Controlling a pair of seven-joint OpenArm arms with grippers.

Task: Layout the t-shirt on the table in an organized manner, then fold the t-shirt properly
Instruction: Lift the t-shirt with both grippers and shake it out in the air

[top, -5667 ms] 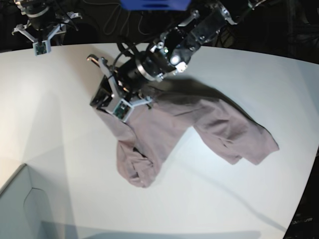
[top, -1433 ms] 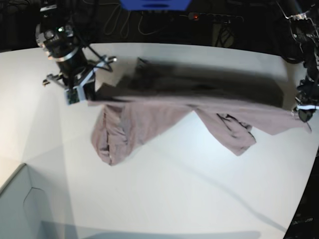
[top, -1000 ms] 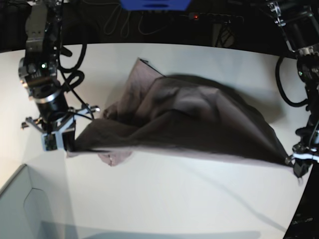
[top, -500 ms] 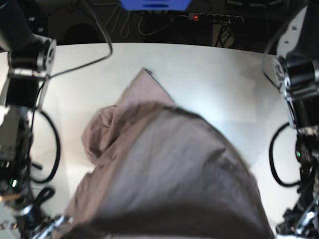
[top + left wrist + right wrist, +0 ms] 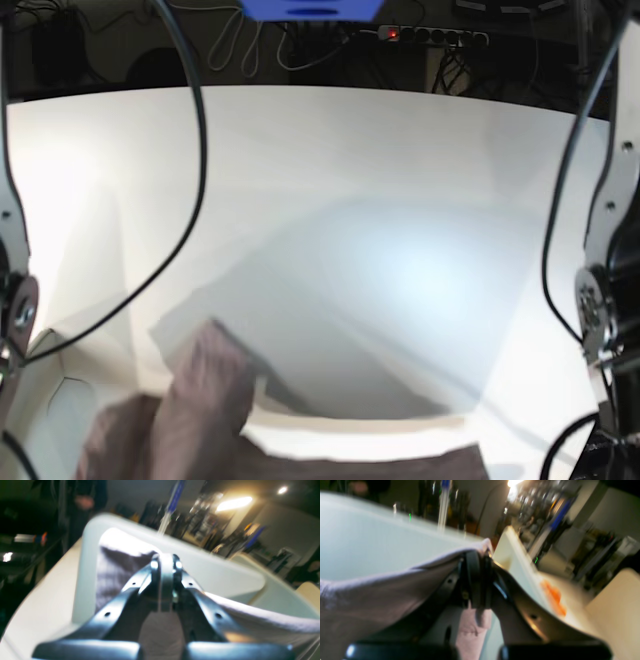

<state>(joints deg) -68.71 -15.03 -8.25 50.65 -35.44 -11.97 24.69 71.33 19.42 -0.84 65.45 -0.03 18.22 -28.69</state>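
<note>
Both your grippers, left (image 5: pixel 165 580) and right (image 5: pixel 476 580), are clamped on edges of the dusty mauve cotton t-shirt (image 5: pixel 205 395), holding it stretched and lifted off the broad white table (image 5: pixel 330 180), probably so it can be laid down flat.

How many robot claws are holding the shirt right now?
2. The left gripper has its jaws shut on one edge of the t-shirt; the right gripper is shut on another edge. Both hold it above the table.
</note>
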